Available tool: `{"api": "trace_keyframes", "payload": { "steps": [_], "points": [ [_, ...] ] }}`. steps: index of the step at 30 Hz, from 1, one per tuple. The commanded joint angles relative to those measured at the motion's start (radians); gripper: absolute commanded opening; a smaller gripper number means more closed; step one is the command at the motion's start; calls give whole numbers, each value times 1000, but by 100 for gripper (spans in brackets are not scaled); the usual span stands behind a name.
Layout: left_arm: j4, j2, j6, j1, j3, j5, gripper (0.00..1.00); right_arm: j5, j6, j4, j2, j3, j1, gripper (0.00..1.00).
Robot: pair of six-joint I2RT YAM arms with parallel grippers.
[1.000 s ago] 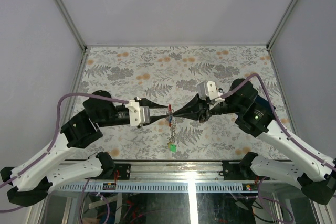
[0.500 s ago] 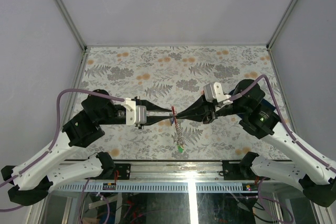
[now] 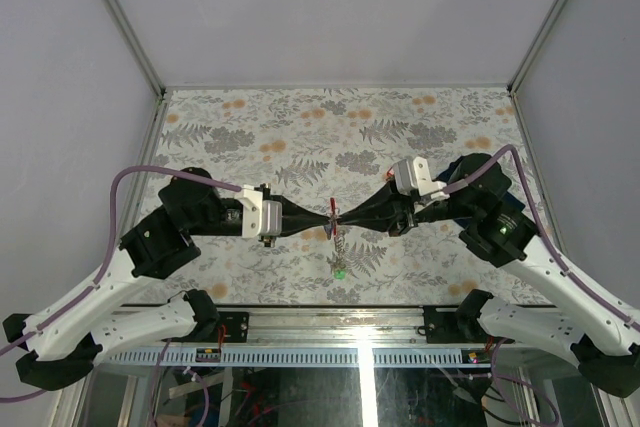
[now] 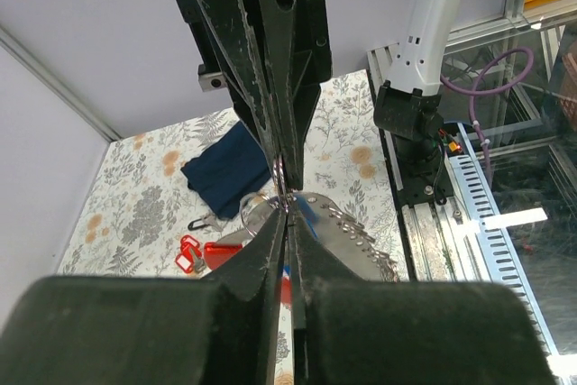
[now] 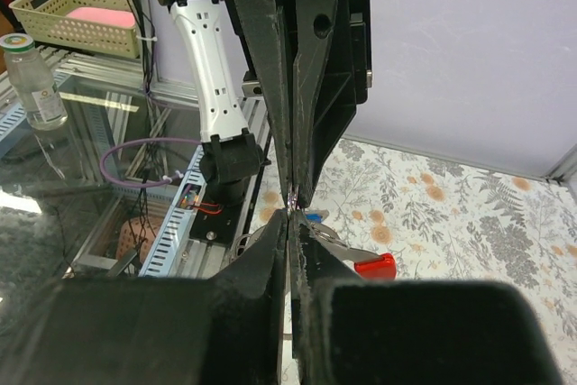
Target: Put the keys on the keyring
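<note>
My two grippers meet tip to tip above the middle of the table, left gripper (image 3: 326, 217) and right gripper (image 3: 342, 215), both shut. Between them hangs the keyring (image 4: 255, 211), a thin silver loop pinched at the tips. The exact pinch point is hidden by the fingers. A bead chain (image 3: 338, 245) drops from it to a green tag (image 3: 340, 272). A blue-tagged key (image 5: 315, 216) and a red-tagged key (image 5: 376, 266) hang at the ring. Loose red-tagged keys (image 4: 192, 253) lie on the floral table below.
A folded navy cloth (image 4: 227, 169) lies on the table beyond the loose keys, with a small black clip (image 4: 200, 221) beside it. The right arm's base (image 4: 410, 119) and the metal front rail (image 4: 482, 223) stand at the near edge.
The left gripper has closed at the meeting point. The right gripper drifted slightly right, carrying the chain and green tag with it.
</note>
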Motion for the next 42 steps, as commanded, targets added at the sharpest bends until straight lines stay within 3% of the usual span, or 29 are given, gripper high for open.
{"api": "trace_keyframes", "payload": {
  "steps": [1,16,19,22,24,30,34,37,42],
  "points": [
    [-1,3,18,-4,12,-15,0,49,38,147,-49,8,4,0],
    [124,24,-30,-4,-33,-34,0,259,276,534,-65,-139,4,0],
    [156,30,-81,-4,-40,-109,9,287,306,594,-69,-169,5,0],
    [165,26,-143,-4,-45,-216,25,313,263,544,-92,-170,4,0],
    [157,14,-163,-4,-48,-254,29,327,203,465,-111,-158,4,0],
    [154,-6,-302,-3,-40,-383,24,384,71,251,-160,-117,4,0],
    [97,13,-407,-3,-12,-467,25,431,30,174,-182,-110,5,0],
    [50,17,-419,-4,9,-441,28,443,7,125,-183,-99,5,0],
    [169,-37,-401,-5,-56,-417,34,371,-1,52,-143,-58,3,0]
  ]
}}
